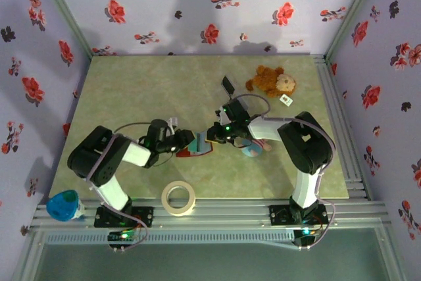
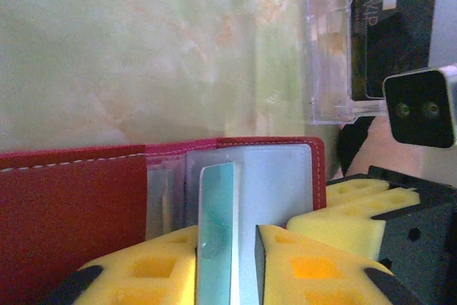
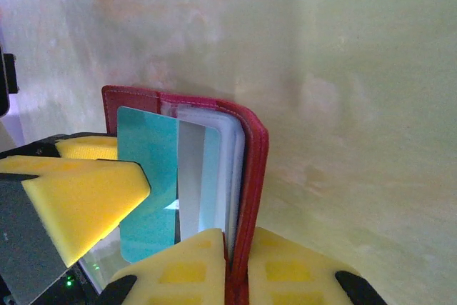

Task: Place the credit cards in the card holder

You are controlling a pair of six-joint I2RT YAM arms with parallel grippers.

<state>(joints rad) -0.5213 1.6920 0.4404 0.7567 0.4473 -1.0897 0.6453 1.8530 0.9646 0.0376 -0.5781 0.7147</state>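
Note:
The red card holder (image 1: 197, 152) lies open at mid-table, between the two grippers. My right gripper (image 3: 238, 248) is shut on its red cover (image 3: 255, 162), with the clear pockets (image 3: 230, 148) fanned to the left. My left gripper (image 2: 227, 237) is opening around a teal credit card (image 2: 216, 226), upright against the holder's grey-teal pocket (image 2: 275, 183). From the right wrist the same teal card (image 3: 146, 176) lies beside the pockets. A black card (image 2: 393, 33) sits in the clear slotted stand (image 2: 328, 41). In the top view the left gripper (image 1: 189, 141) and right gripper (image 1: 216, 133) nearly touch.
A brown plush toy (image 1: 273, 81) lies at the back right, with a small white tag (image 1: 285, 100) beside it. A tape roll (image 1: 179, 197) lies near the front edge. A blue object (image 1: 64, 205) sits at the front left corner. A pale blue-pink item (image 1: 253, 148) lies under the right arm.

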